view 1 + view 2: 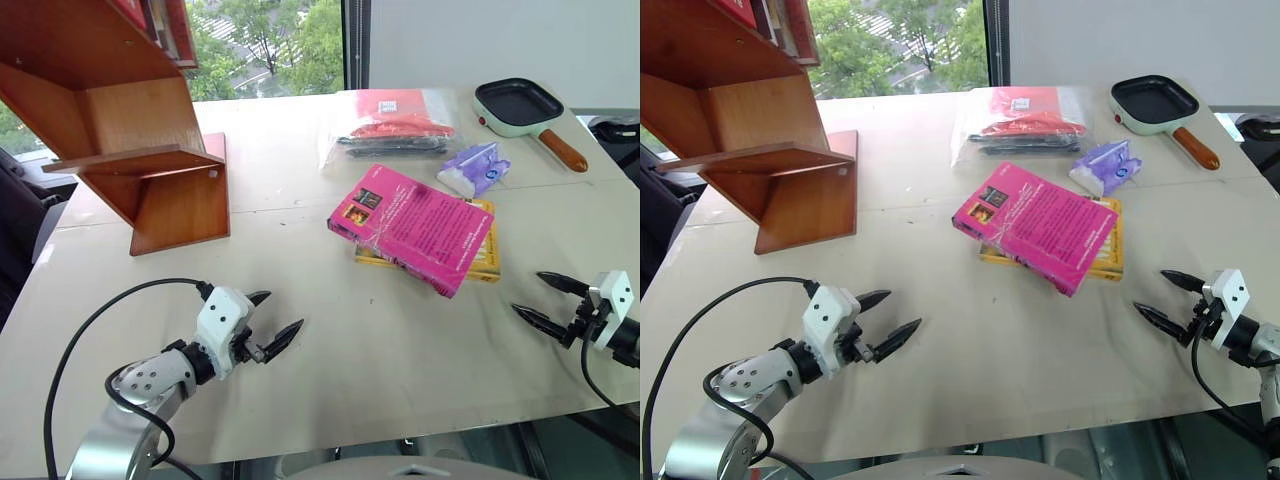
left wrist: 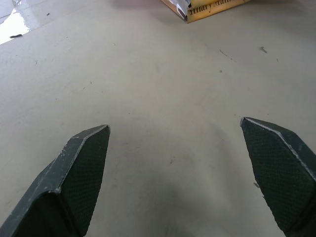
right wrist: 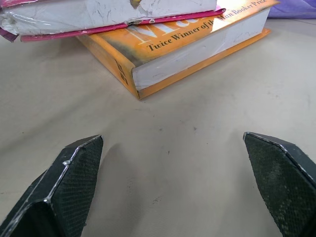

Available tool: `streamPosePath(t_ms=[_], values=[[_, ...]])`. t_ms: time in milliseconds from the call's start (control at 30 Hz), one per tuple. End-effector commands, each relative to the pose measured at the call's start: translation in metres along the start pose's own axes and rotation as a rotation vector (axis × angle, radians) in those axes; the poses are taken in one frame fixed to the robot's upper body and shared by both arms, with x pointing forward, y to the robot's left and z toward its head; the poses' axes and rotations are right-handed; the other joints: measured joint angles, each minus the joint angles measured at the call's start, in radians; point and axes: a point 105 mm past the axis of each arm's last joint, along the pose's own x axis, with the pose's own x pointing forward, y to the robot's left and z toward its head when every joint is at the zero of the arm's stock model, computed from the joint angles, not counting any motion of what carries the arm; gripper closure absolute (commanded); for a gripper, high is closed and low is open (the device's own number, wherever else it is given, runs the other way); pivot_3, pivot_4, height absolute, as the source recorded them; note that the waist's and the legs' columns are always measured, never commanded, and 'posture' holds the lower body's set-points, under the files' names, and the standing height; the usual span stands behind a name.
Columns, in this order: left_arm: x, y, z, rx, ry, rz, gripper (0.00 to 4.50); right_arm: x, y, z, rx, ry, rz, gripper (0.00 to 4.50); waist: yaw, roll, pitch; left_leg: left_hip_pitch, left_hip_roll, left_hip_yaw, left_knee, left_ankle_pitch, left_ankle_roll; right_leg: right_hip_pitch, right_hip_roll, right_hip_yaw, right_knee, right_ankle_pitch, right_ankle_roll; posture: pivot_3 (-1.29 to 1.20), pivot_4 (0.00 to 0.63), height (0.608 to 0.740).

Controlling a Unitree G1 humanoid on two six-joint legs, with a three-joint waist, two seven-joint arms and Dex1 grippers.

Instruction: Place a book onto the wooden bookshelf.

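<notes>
The two eye views look forward and down from head height over the bench [image 1: 330, 330], covering the same scene from slightly offset positions, from the wooden bookshelf [image 1: 130, 150] to the frying pan [image 1: 520, 108]. Each wrist view sits low and close to the bench surface, looking along its own claw. The right wrist view faces the yellow book [image 3: 187, 54] under the book [image 3: 98, 15] at close range, a stack both eye views share; the left wrist view catches that yellow book's corner far off
</notes>
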Motion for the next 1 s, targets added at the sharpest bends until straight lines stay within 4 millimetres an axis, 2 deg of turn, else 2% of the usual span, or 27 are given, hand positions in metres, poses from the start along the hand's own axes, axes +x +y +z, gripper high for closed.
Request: streamPosePath(t_ms=[33,133,233,333,533,800,900,1000], values=[[0.001,-0.003,0.007,0.007,-0.033,-0.01,0.13,-0.006,-0.009,0.014,-0.051,-0.012,-0.01,0.0,0.0,0.0,0.0,0.0,0.0,0.0,0.0,0.0,0.0,0.0,0.0,0.0,0.0,0.0,0.0,0.0,0.15,0.74],[0.001,-0.004,0.004,0.003,-0.029,-0.03,0.13,-0.007,-0.013,0.019,-0.061,-0.015,-0.014,0.0,0.0,0.0,0.0,0.0,0.0,0.001,0.0,0.0,0.0,0.0,0.0,0.0,0.0,0.0,0.0,0.0,0.15,0.74],[0.003,-0.001,-0.004,0.023,-0.005,-0.028,0.13,-0.008,-0.015,0.015,-0.074,-0.001,-0.031,0.0,0.0,0.0,0.0,0.0,0.0,0.001,0.0,0.0,0.0,0.0,0.0,0.0,0.0,0.0,0.0,0.0,0.15,0.74],[0.007,0.002,0.003,0.01,-0.033,-0.029,0.13,-0.006,-0.018,0.019,-0.069,-0.017,-0.043,0.0,0.001,0.0,0.0,0.0,0.0,0.001,0.0,0.0,0.0,0.0,0.0,0.0,0.0,0.0,0.0,0.0,0.15,0.74],[0.0,0.001,-0.002,0.028,-0.007,-0.06,0.13,-0.005,-0.012,0.016,-0.069,0.018,-0.014,0.0,-0.001,0.0,0.0,0.0,0.0,0.001,0.001,0.0,0.0,0.0,0.0,0.0,0.001,0.0,0.0,0.0,0.15,0.74],[-0.002,0.002,0.0,0.036,-0.002,-0.055,0.13,-0.005,-0.015,0.019,-0.068,0.018,-0.037,0.0,0.0,0.0,0.0,0.001,0.0,0.001,0.001,0.0,0.0,0.0,0.0,0.0,0.001,0.0,0.0,0.0,0.15,0.74],[-0.004,0.002,0.002,0.066,0.002,-0.062,0.13,-0.005,-0.025,0.027,-0.074,0.012,-0.094,0.0,-0.001,0.0,0.0,0.001,0.0,0.001,0.001,0.0,0.0,0.0,0.0,0.0,0.001,0.0,0.0,0.0,0.15,0.74],[-0.009,0.007,0.013,0.119,-0.009,-0.099,0.13,-0.004,-0.05,0.04,-0.115,0.072,-0.211,0.0,-0.002,0.001,0.0,0.001,0.0,0.002,0.001,0.0,0.0,0.0,0.0,0.001,0.001,0.0,0.0,0.0,0.15,0.74]])
